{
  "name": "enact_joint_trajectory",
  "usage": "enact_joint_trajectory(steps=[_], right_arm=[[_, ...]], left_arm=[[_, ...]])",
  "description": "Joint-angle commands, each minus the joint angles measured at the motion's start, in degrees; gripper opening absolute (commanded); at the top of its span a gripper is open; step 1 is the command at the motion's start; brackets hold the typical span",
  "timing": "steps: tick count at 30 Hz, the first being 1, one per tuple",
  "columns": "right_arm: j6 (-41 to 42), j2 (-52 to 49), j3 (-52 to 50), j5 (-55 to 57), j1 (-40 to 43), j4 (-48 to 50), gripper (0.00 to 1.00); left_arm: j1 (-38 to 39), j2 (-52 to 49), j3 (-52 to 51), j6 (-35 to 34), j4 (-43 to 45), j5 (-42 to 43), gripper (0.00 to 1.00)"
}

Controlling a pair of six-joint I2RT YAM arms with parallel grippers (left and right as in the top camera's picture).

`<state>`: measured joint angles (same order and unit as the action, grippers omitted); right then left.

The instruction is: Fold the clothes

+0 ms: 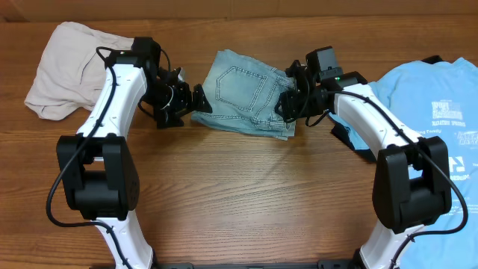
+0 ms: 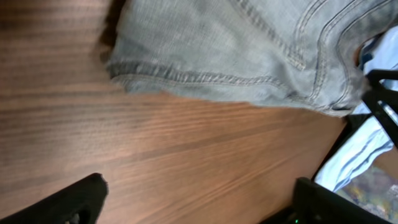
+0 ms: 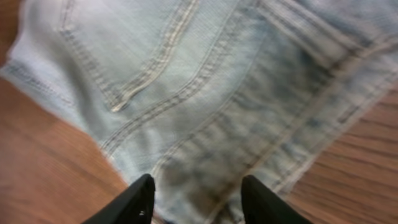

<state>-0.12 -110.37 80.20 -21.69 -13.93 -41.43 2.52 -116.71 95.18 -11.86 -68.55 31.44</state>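
Denim jeans (image 3: 205, 93) lie under my right pincer (image 3: 198, 183), half open, gripping nothing; my left pincer (image 2: 202, 185) gapes empty over the bench (image 2: 155, 143).

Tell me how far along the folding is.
Done: the jeans lie folded compactly mid-table. In hand: the left pincer and the right pincer sit open at their opposite edges, gripping nothing. Remaining: the T-shirt lies spread unfolded.
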Motion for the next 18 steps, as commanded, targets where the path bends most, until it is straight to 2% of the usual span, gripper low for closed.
enact_joint_trajectory(steps=[1, 2, 3, 4, 6, 9, 12, 14, 15, 16, 17, 18], right_arm=[[-2.95, 4.55, 0.15, -2.25, -0.17, 2.08, 0.47], [-2.93, 4.57, 0.15, -0.11, -0.17, 3.39, 0.37], [-2.91, 4.55, 0.15, 2.64, -0.17, 4.92, 0.22], [-2.75, 4.42, 0.11, 5.64, -0.17, 6.67, 0.15], [-1.79, 3.82, 0.11, 10.88, -0.17, 10.97, 0.08], [-1.64, 2.56, 0.07, 13.31, -0.17, 17.00, 0.07], [-1.60, -0.20, 0.04, 13.09, -0.17, 21.64, 0.08], [-1.55, -2.99, 0.04, 13.09, -0.17, 23.37, 0.13], [-1.33, -4.50, 0.04, 13.11, -0.17, 23.63, 0.16], [-0.85, -6.43, 0.04, 13.09, -0.17, 23.52, 0.18], [0.02, -8.07, 0.04, 13.09, -0.17, 23.06, 0.18], [0.37, -9.46, 0.04, 13.07, -0.17, 22.34, 0.18]], left_arm=[[0.02, -0.28, -0.59, 0.17, -1.07, -0.94, 0.85], [0.28, -0.28, -0.59, -0.09, -1.09, -0.94, 0.84], [0.68, -0.28, -0.61, -0.22, -1.03, -0.94, 0.84], [1.16, -0.28, -0.61, -0.57, -0.96, -0.94, 0.84], [2.51, -0.28, -0.61, -2.08, -0.96, -0.90, 0.83], [5.11, -0.28, -0.61, -3.02, -1.07, -0.90, 0.78], [7.52, -0.28, -0.61, -3.17, -1.05, -1.27, 0.68], [8.52, -0.28, -0.61, -3.91, -1.03, -1.49, 0.59], [8.83, -0.28, -0.61, -4.52, -1.07, -1.44, 0.58], [9.05, -0.28, -0.61, -5.05, -1.11, -1.42, 0.59], [9.09, -0.28, -0.61, -5.16, -1.11, -1.40, 0.65], [9.09, -0.28, -0.61, -5.22, -1.14, -1.40, 0.78]])
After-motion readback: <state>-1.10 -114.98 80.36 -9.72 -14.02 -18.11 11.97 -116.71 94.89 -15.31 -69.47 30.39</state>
